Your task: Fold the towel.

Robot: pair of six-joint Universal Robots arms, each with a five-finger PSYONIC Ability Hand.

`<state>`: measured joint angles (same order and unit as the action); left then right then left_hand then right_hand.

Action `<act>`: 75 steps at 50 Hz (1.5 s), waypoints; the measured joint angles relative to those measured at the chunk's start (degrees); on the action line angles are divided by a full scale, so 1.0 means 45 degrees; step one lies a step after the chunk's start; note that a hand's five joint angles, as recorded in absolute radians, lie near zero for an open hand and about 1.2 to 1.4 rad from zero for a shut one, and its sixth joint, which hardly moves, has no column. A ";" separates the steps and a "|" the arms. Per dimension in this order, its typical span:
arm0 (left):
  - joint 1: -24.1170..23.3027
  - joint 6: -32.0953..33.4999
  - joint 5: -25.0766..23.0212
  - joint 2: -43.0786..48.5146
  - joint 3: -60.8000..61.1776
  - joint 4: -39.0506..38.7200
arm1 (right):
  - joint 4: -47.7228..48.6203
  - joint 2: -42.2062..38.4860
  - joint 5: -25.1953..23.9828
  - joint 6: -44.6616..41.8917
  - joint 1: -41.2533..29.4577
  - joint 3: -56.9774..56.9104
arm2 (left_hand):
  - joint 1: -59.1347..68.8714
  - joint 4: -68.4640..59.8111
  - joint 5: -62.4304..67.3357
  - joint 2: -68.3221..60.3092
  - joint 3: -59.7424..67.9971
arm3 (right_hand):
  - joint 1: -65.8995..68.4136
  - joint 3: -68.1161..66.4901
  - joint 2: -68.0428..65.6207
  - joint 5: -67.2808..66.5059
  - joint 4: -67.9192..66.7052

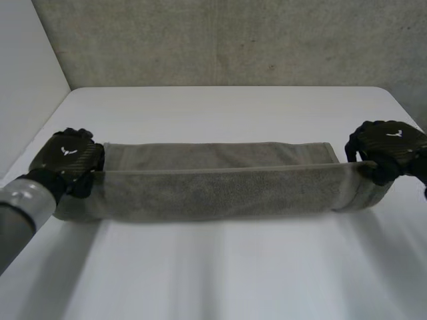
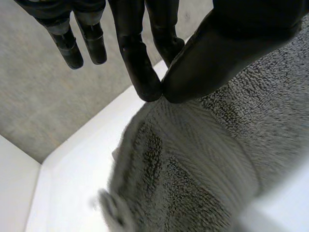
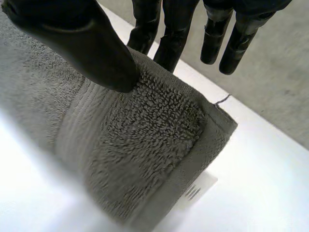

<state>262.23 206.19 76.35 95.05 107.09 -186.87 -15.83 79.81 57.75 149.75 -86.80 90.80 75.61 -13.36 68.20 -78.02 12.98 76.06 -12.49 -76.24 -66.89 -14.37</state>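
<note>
A grey wall [image 1: 233, 40] rises behind the white tabletop [image 1: 220, 110]. The grey terry towel [image 1: 220, 190] stretches across the tabletop from side to side as a long band doubled lengthwise, with a strip of its rear layer showing behind the taut front edge. The left hand [image 1: 67, 160] pinches that edge at the towel's left end between thumb and fingertip, and the right hand [image 1: 387, 150] pinches the right end likewise, near a small white label [image 3: 195, 192].
</note>
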 measured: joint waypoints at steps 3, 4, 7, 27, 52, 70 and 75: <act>-0.0059 0.0002 0.0017 0.1425 -0.1177 0.0023 | 0.0015 -0.1323 0.0111 -0.0012 -0.0438 -0.1047 | 0.0000 0.0000 -0.0001 0.0000 0.0001 | 0.0000 0.0000 -0.0027 -0.0017 0.0000; -0.0088 0.0002 0.0038 0.2057 -0.1740 0.0029 | 0.0021 -0.1946 0.0185 -0.0013 -0.0684 -0.1579 | 0.0001 0.0000 0.0000 0.0000 0.0000 | 0.0000 0.0000 -0.0027 -0.0050 0.0000; -0.0149 -0.0004 0.0077 0.3341 -0.2996 0.0040 | 0.0034 -0.3251 0.0370 -0.0015 -0.1213 -0.2753 | 0.0045 0.0000 0.0000 0.0000 0.0001 | 0.0000 0.0000 -0.0027 -0.0097 0.0000; -0.0857 0.0240 0.0135 0.9292 -1.0085 -0.0105 | 0.2456 -0.8822 0.1963 0.0739 -0.2683 -0.8650 | 0.0057 0.0000 0.0000 -0.0001 0.0001 | 0.0001 0.0000 -0.0028 -0.0180 0.0000; -0.1038 0.1568 0.0940 1.1223 -1.1323 -0.1686 | 0.2687 -1.1602 0.2786 0.1012 -0.2999 -1.2151 | -0.3402 0.0000 -0.3999 0.3996 0.0000 | -0.0636 0.0000 0.0552 0.0580 0.0000; -0.1215 0.1506 0.2036 0.8857 -0.8976 -0.1720 | 0.5601 -0.8507 0.3275 0.1076 -0.3181 -0.8720 | -1.3013 0.0000 -1.4362 1.3941 0.0001 | -1.3713 0.0000 1.3722 1.4063 0.0000; -0.1042 0.1432 0.2127 0.7536 -0.7275 -0.1687 | 0.5842 -0.6730 0.3291 0.1093 -0.3097 -0.6381 | -1.3013 0.0000 -1.4362 1.3956 0.0000 | -1.3719 0.0000 1.3722 1.4063 0.0000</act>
<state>257.54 212.64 85.92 128.96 74.35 -194.46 10.46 49.52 72.56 154.67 -100.74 62.09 17.05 -13.36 3.57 -15.22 12.98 14.32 -12.49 -14.49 -3.61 -14.37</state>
